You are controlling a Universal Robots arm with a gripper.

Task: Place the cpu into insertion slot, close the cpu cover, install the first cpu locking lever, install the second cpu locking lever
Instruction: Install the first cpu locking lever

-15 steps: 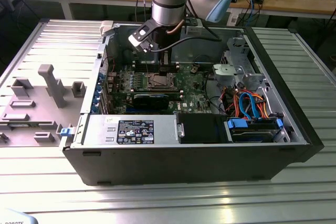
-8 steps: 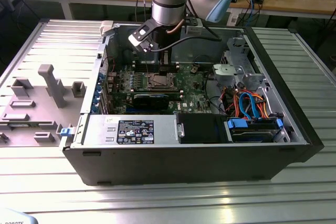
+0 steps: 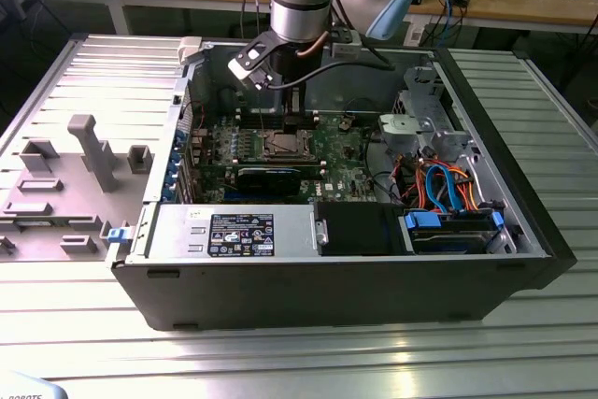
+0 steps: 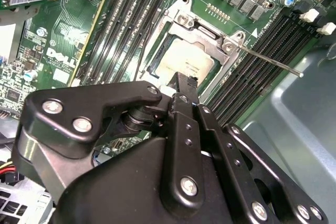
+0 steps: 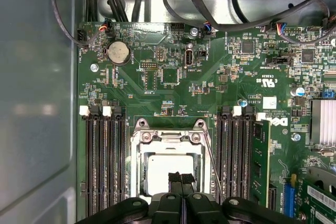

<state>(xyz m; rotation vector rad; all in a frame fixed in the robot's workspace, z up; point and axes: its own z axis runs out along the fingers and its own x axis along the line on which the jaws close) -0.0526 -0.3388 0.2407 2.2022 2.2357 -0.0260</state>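
Observation:
The cpu [image 5: 167,167] lies in the insertion slot [image 3: 280,145], its dull silver top showing through the window of the cpu cover [image 5: 167,139]. The cover lies flat over the chip [image 4: 181,59] in both wrist views. One thin wire locking lever [image 4: 268,60] sticks out from the socket's corner, raised and unlatched; in the first wrist view the lever [image 5: 211,158] runs along the socket's side. My gripper [image 5: 181,177] hovers just over the chip's edge, fingers shut together with nothing between them. In the exterior view the gripper [image 3: 295,114] hangs right above the socket.
Black memory slots [image 5: 105,161] flank the socket on both sides. A long black card [image 3: 266,178] lies in front of it. Cables [image 3: 439,184] and a metal drive cage [image 3: 420,123] fill the case's right part. A grey fixture plate [image 3: 65,175] sits outside at the exterior view's left.

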